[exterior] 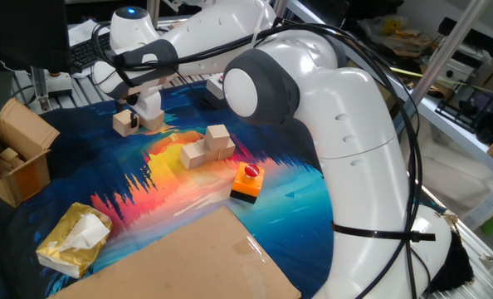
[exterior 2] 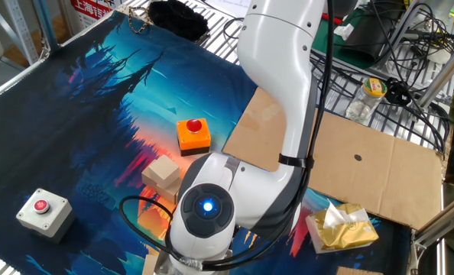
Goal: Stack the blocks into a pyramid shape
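Hand (exterior: 143,116) low beside loose block (exterior: 124,124)

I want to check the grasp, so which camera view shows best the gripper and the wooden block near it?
The fixed view showing the open cardboard box is best: the gripper is down at the block on the mat, unobstructed. In the other fixed view, the arm's wrist covers the gripper, and only a corner of a block appears at the bottom edge.

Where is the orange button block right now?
In both fixed views the orange button block sits mid-mat, between the partial block stack and the cardboard sheet.
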